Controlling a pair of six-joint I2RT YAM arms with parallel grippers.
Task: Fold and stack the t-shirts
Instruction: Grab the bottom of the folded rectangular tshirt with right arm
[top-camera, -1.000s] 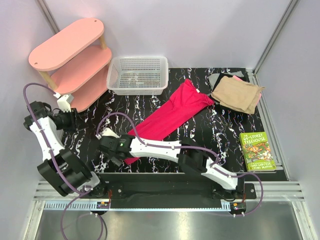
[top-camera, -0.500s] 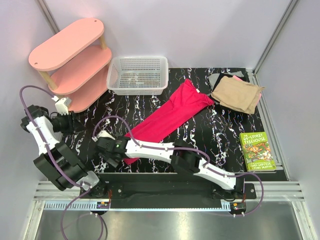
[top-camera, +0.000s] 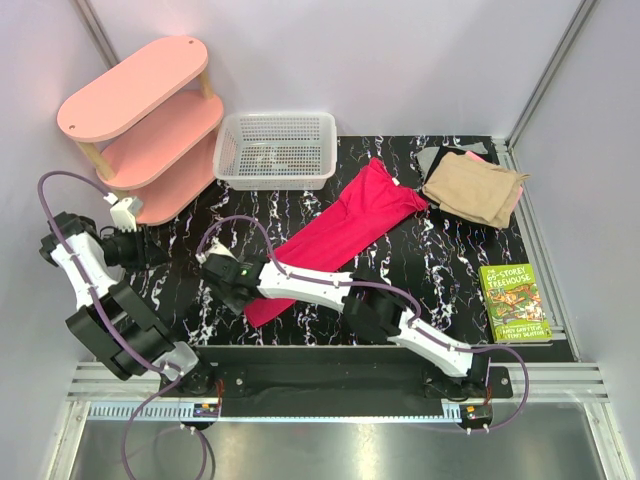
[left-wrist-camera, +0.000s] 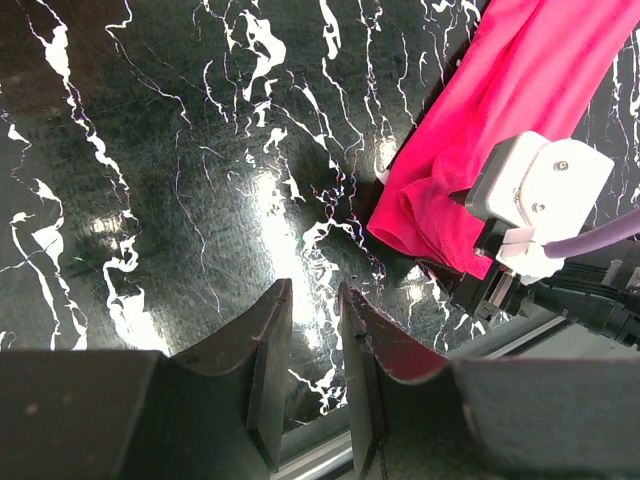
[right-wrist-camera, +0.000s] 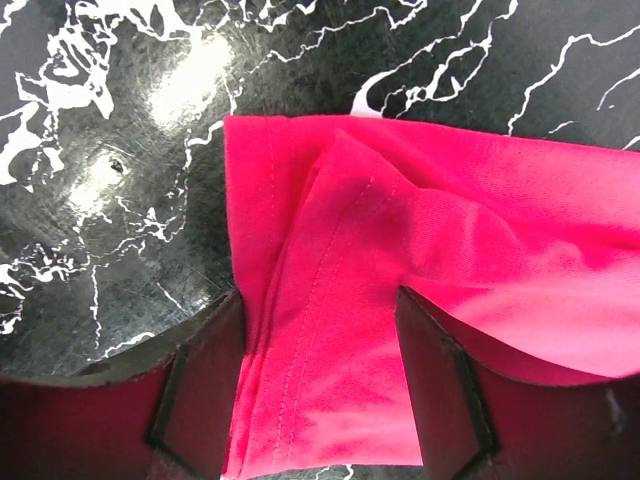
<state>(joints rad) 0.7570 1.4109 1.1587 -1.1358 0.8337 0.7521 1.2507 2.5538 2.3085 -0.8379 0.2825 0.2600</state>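
Top view: the crimson tee (top-camera: 345, 232), a long half-folded strip, lies just in front of the white mesh basket (top-camera: 275, 183). The folded tan shirt (top-camera: 472, 187) tops the finished stack to the basket's right. Left wrist: my left pincer (left-wrist-camera: 315, 300) is narrow and holds nothing. Right wrist: my right pincer (right-wrist-camera: 320, 340) is wide and straddles the tee's hem. Cross-folding and stacking remain, I judge.

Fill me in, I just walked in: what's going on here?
The right hand sits open over the near-left end of the crimson tee, its fingers straddling the hem, not yet gripping. The left hand hovers nearly closed and empty above bare table. The tee lies stretched out; a tan shirt tops the folded pile at far right.
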